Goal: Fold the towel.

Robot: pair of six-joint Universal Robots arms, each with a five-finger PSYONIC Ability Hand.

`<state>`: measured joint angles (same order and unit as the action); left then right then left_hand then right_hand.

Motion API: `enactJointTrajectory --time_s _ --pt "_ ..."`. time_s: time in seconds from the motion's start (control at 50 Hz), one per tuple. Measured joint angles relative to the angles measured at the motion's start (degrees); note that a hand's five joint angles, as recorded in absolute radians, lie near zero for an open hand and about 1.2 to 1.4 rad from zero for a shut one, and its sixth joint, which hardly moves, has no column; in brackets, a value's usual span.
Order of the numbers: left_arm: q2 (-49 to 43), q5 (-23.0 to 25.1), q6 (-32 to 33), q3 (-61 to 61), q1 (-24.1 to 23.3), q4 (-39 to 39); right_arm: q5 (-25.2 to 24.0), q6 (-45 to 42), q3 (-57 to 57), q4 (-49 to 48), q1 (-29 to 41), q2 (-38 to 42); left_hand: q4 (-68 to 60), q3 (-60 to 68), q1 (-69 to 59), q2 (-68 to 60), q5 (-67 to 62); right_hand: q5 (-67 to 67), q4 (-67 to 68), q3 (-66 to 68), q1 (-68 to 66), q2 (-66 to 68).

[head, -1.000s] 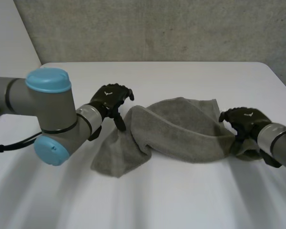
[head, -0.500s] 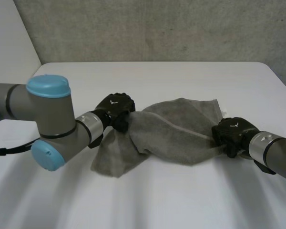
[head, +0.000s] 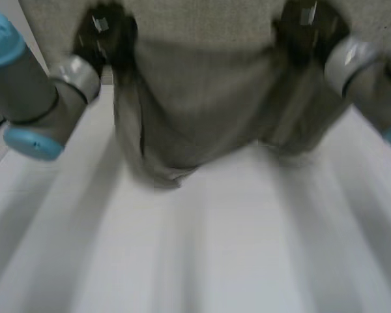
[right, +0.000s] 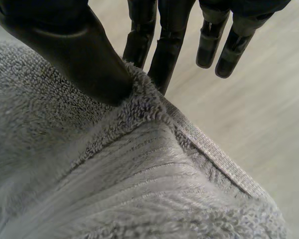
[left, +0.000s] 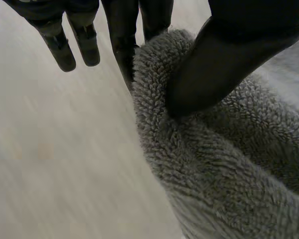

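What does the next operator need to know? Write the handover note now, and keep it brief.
Left hand: shut on towel, thumb pinching its upper edge at one end.
Right hand: shut on towel, pinching it by the hemmed edge at the other end.
Towel: held up, hanging spread between the hands over the table; whether its lower end touches the table is unclear.
Done: towel gripped and raised.
Left: no fold made yet; probably lay it flat, then fold.
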<state>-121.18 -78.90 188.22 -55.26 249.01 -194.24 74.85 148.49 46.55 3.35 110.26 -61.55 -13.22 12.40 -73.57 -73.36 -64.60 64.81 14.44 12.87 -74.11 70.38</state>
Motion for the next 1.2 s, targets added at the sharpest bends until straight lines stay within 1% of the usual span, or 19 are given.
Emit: enactJointTrajectory --time_s 0.06,0.14,0.2,0.24,0.34,0.4,0.48,0.52,0.56,0.64,0.7,0.72,0.8,0.84,0.9,0.96,1.02,1.12,1.2 --pt "4.2 -0.6 -2.1 1.4 -0.1 -6.6 2.5 3.3 -5.6 -6.6 0.9 -1.3 0.0 0.0 0.0 -0.2 0.0 0.0 0.0 0.0 0.0 0.0" --pt "10.1 0.7 -5.2 0.1 0.6 -11.5 2.8 7.3 -4.8 -12.6 0.8 -5.7 0.0 0.0 0.0 -0.2 0.0 0.1 0.0 0.0 0.0 0.0" --pt "14.2 3.3 -7.7 -2.9 1.9 -13.6 0.3 9.5 0.6 -15.6 0.3 -9.8 0.0 0.0 0.0 -0.2 0.0 0.2 0.0 0.0 0.0 0.0" --pt "16.1 5.6 -8.9 -6.1 3.1 -14.2 -2.8 10.1 6.1 -17.3 -0.3 -12.1 0.0 0.0 0.0 -0.2 0.0 0.3 0.0 0.0 0.0 0.0" --pt "17.3 10.5 -9.8 -14.9 5.1 -14.3 -9.8 8.5 18.6 -19.9 -2.2 -14.3 0.0 0.0 0.0 -0.2 -0.1 0.3 0.0 0.0 0.0 0.6" --pt "16.9 12.6 -9.0 -21.8 5.8 -14.2 -14.1 4.9 27.6 -21.0 -4.0 -14.4 0.0 0.0 0.0 -0.2 -0.1 0.3 0.0 0.0 0.0 0.6" --pt "16.0 13.8 -6.7 -29.9 6.1 -13.9 -18.4 -1.0 37.4 -21.6 -5.7 -13.9 0.0 0.0 0.0 -0.2 -0.1 0.3 0.0 0.0 0.0 0.6" --pt "15.1 14.0 -4.6 -33.7 6.1 -13.9 -20.2 -4.3 41.4 -21.7 -6.1 -13.2 0.0 0.0 0.0 -0.2 -0.1 0.3 0.0 0.0 0.0 0.6" --pt "13.2 14.0 -0.7 -39.3 5.8 -13.8 -22.8 -10.1 47.4 -21.7 -6.4 -11.4 0.0 0.0 0.0 -0.2 -0.1 0.3 0.0 0.0 0.0 0.6" --pt "10.3 13.9 4.1 -44.7 5.3 -13.5 -24.7 -16.7 52.7 -20.7 -6.4 -8.3 0.0 0.0 0.0 -0.2 -0.1 0.3 0.0 0.0 0.0 0.6" --pt "8.5 13.6 6.9 -46.9 5.0 -13.1 -24.6 -19.3 54.2 -18.5 -6.4 -6.4 0.0 0.0 0.0 -0.2 -0.1 -0.3 0.0 0.0 0.2 0.6" --pt "8.0 13.4 7.6 -47.3 4.9 -12.9 -24.1 -19.5 54.3 -17.2 -6.3 -6.0 0.0 0.0 0.0 -0.2 -0.1 -2.9 0.0 0.0 3.2 -1.8" --pt "7.5 13.1 8.7 -47.8 4.7 -11.1 -21.0 -18.4 53.1 -11.7 -6.0 -5.3 0.0 0.0 3.3 3.4 3.6 -21.3 0.0 0.0 21.3 -17.7" --pt "7.9 12.9 8.9 -47.6 4.7 -8.7 -18.8 -16.5 51.8 -7.6 -5.8 -5.3 0.0 0.0 19.7 20.0 20.2 -33.2 0.0 0.0 32.5 -28.9" --pt "9.1 12.8 8.8 -47.1 4.6 -5.3 -16.6 -13.0 50.0 -2.4 -5.7 -5.8 0.0 0.0 30.7 30.3 32.0 -47.2 0.0 0.0 44.8 -41.0" --pt "10.8 12.8 8.7 -46.7 4.6 -2.1 -15.3 -9.3 48.8 1.2 -5.6 -6.8 0.0 0.0 32.4 32.0 34.1 -51.9 0.0 0.0 48.6 -45.3" --pt "12.9 12.8 8.6 -46.5 4.5 0.0 -14.6 -5.3 48.2 2.9 -5.6 -8.3 0.0 0.0 33.6 33.2 35.5 -53.0 0.0 0.0 49.2 -46.2" --pt "16.4 12.8 8.5 -46.3 4.5 1.3 -14.1 2.6 47.5 3.6 -6.0 -11.2 0.0 0.0 34.6 34.3 36.8 -53.1 0.0 0.0 49.2 -46.2" --pt "18.6 13.2 8.7 -45.7 4.4 1.5 -13.9 11.5 47.0 3.6 -6.6 -14.1 0.0 0.0 37.3 37.2 39.5 -53.1 0.0 0.0 49.2 -46.2"
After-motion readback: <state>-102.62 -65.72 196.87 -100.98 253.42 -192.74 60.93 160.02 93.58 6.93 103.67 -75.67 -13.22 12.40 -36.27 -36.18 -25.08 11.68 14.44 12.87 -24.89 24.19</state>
